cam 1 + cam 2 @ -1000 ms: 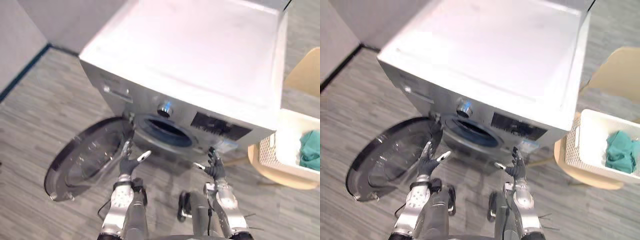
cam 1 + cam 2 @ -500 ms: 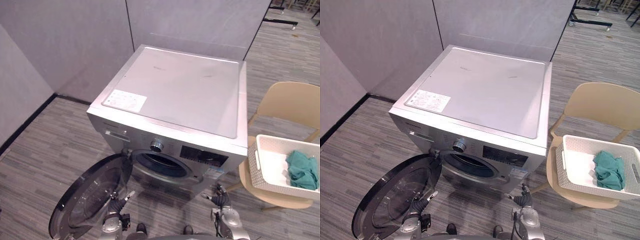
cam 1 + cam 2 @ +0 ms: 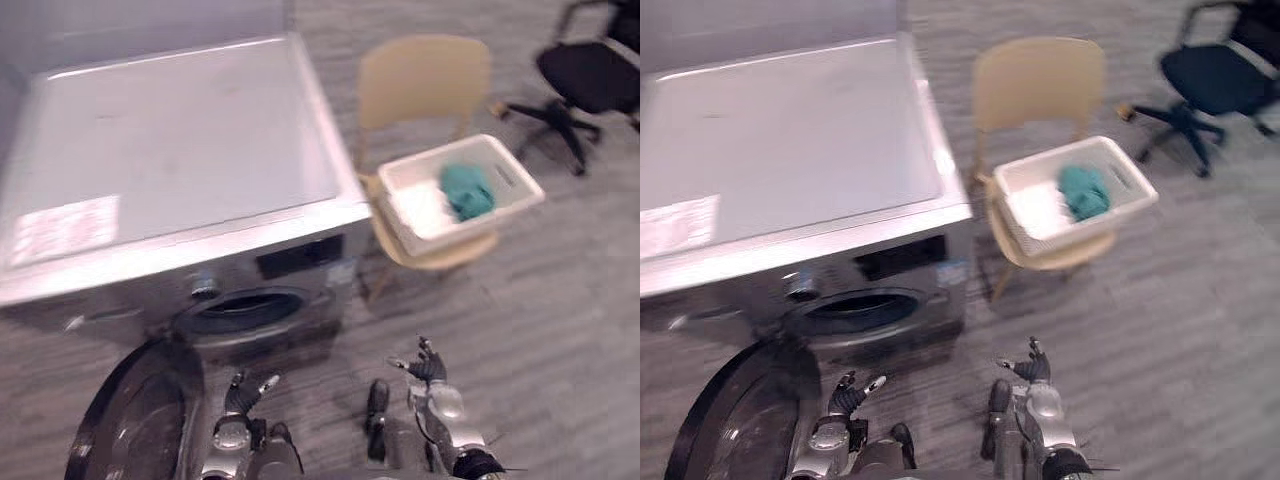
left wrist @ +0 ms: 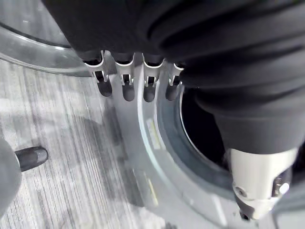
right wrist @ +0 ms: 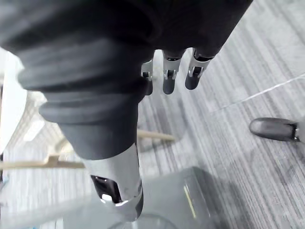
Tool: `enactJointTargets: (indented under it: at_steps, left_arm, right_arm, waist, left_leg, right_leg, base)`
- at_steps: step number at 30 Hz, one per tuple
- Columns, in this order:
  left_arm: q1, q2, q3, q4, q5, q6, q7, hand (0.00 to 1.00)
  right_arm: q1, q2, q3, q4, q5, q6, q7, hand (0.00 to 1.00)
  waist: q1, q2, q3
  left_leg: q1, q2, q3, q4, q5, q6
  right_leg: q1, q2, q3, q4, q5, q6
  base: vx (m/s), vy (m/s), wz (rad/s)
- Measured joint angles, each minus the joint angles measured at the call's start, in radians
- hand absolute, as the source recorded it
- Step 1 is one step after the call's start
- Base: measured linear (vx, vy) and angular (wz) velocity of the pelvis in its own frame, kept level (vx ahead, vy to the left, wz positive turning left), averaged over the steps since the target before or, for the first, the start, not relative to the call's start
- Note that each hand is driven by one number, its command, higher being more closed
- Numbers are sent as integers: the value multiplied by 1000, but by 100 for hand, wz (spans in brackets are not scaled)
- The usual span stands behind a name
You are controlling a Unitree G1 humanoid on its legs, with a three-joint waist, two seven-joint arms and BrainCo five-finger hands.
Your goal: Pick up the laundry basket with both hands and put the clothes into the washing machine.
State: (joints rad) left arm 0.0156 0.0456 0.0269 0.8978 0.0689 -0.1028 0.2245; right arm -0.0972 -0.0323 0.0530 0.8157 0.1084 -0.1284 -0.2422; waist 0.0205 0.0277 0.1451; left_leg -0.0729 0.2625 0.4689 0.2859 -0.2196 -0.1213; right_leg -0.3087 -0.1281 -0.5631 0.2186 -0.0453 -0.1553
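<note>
Left eye view: the washer [image 3: 170, 150] takes up the 10 o'clock side, its door [image 3: 130, 430] swung wide at 7 o'clock and the drum mouth [image 3: 240, 310] bare. The basket [image 3: 420, 205] sits on a chair [image 3: 425, 80] at 2 o'clock, just beside the washer, with a teal cloth [image 3: 465, 190] inside it. The left hand [image 3: 243, 393] is low at 6 o'clock and the right hand [image 3: 428, 368] at 5 o'clock, both well apart from the basket. An office chair [image 3: 590, 75] stands at 1 o'clock.

Right eye view: same layout, with the basket at 1 o'clock of the right hand.

Left wrist view: the fingers [image 4: 126, 88] are straight and spread, holding nothing; the drum mouth lies past them.

Right wrist view: the fingers [image 5: 169, 78] are likewise relaxed and empty over the floor [image 5: 248, 71], with a chair leg [image 5: 155, 136] beyond.

Progress: the door is open, so the washer looks ready. All else is left: reaching the basket, lifting it with both hands, bringing it over and loading the cloth.
</note>
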Motion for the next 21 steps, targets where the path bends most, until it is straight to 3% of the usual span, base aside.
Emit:
enactJointTargets:
  at_steps: [1, 2, 3, 4, 5, 6, 7, 8, 9, 10, 11, 12, 14, 16, 17, 18, 19, 21]
  left_arm:
    - [2, -1, 0, 0, 9, 3, -1, 0]
    - [-4, -1, 0, -1, 20, 9, 0, 0]
    - [-9, 1, 0, -1, 25, 9, 0, 0]
    - [-15, 2, -1, -1, 26, 10, 1, 0]
    - [-30, 6, 2, -1, 26, 10, -1, 0]
    - [-35, 6, 12, -3, 23, 7, -1, 0]
    - [-32, 14, 16, -4, 23, 5, -1, 0]
    - [-30, 7, 16, -4, 20, 0, -3, 0]
    - [-26, -1, 13, -4, 20, -4, -4, 0]
    - [-14, -8, 3, -7, 17, -6, -4, 0]
    - [-4, -10, 0, -9, 12, -11, -4, 0]
    - [24, -11, -4, -19, 11, -15, -3, 0]
    - [45, -14, -15, -57, -14, -20, 2, 0]
    - [37, -17, -16, -66, -19, -16, 1, 0]
    - [35, -21, -15, -67, -22, -17, 1, 0]
    - [31, -22, -11, -67, -24, -17, 3, 0]
    - [27, -18, 2, -67, -24, -15, 1, 0]
    - [31, -22, 20, -62, -25, -15, 0, 0]
  right_arm:
    - [-8, 5, 5, 5, -1, 0, -2, 0]
    - [-21, 12, 31, 7, -2, -1, -6, 0]
    - [-24, 12, 42, 7, -6, -1, -8, 0]
    - [-24, 12, 44, 7, -16, -1, -9, 0]
    - [-22, 9, 46, 6, -43, 0, -11, 0]
    - [-3, 5, 65, 11, -65, 3, -11, 0]
    - [0, 2, 74, 15, -77, 4, -12, 0]
    - [13, -15, 75, 25, -94, 8, -14, 0]
    - [25, -26, 75, 27, -109, 18, -18, 0]
    - [45, -34, 75, 32, -115, 24, -18, 0]
    - [51, -33, 76, 36, -116, 27, -18, 0]
    - [60, -31, 86, 36, -116, 28, -17, 0]
    - [61, -25, 104, 36, -116, 27, -19, 0]
    - [43, -24, 123, 38, -116, 24, -17, 0]
    - [34, -21, 123, 45, -116, 22, -18, 0]
    - [20, -6, 130, 65, -117, 22, -17, 0]
    - [8, -7, 144, 66, -119, 19, -15, 0]
    - [1, -7, 146, 71, -120, 19, -15, 0]
  waist:
    - [6, 1, 0]
    - [22, 2, -1]
    - [26, 0, -2]
    - [26, 1, -2]
    - [21, 8, -1]
    - [31, 9, 0]
    - [46, 16, 2]
    - [51, 34, 20]
    - [49, 39, 30]
    - [52, 34, 35]
    - [55, 28, 41]
    - [60, 21, 48]
    - [96, 18, 51]
    - [115, 13, 58]
    - [121, 7, 61]
    - [144, -27, 55]
    - [136, -42, 52]
    - [140, -43, 52]
  left_leg:
    - [29, 10, 44, 0, -7, -9]
    - [102, 31, 154, -18, -12, -19]
    - [128, 32, 186, -28, -18, -28]
    - [161, 41, 226, -27, -31, -50]
    - [185, 80, 244, 37, -51, -84]
    - [161, 160, 216, 234, -46, -75]
    - [132, 211, 173, 368, -21, -23]
    - [41, 261, 30, 644, -38, 90]
    - [-50, 229, -103, 785, -54, 89]
    - [-154, 136, -240, 858, -58, 81]
    - [-191, 86, -288, 856, -58, 81]
    - [-259, -1, -357, 797, -58, 80]
    - [-333, -83, -381, 628, -58, 80]
    - [-350, -178, -379, 197, -1, 57]
    - [-341, -196, -380, 129, 85, 88]
    - [-296, -237, -371, 35, 189, 154]
    - [-302, -260, -371, 68, 164, 195]
    - [-298, -259, -367, 128, 124, 202]
  right_leg:
    - [13, -18, -77, 19, -2, -15]
    - [41, -42, -217, 61, -32, -14]
    - [39, -47, -241, 83, -43, 8]
    - [20, -40, -222, 125, -67, 50]
    - [-5, -1, -156, 167, -98, 54]
    - [5, 62, -85, 161, -105, 49]
    - [28, 91, -53, 140, -106, 46]
    - [80, 151, 8, 100, -114, 29]
    - [116, 172, 43, 76, -114, 28]
    - [161, 183, 84, 45, -115, 29]
    - [188, 184, 104, 27, -115, 30]
    - [237, 184, 129, -17, -115, 30]
    - [290, 183, 151, -85, -106, 50]
    - [353, 171, 167, -155, -104, 99]
    - [366, 164, 174, -168, -107, 111]
    - [385, 138, 196, -191, -100, 150]
    - [395, 110, 192, -188, -98, 197]
    - [393, 92, 205, -114, -111, 230]
  base:
    - [195, -109, -278]
    - [148, -105, -242]
    - [175, -201, -262]
    - [142, -208, -205]
    - [267, -320, -238]
    - [266, -270, -208]
    - [334, -217, -198]
    - [307, -131, -155]
    - [366, -70, -150]
    - [292, -7, -97]
    - [341, 35, -87]
    - [361, 43, -79]
    - [438, 76, -63]
    - [423, 94, -16]
    - [391, 85, -22]
    - [546, 96, 0]
    - [645, 131, 6]
    - [535, 155, 8]
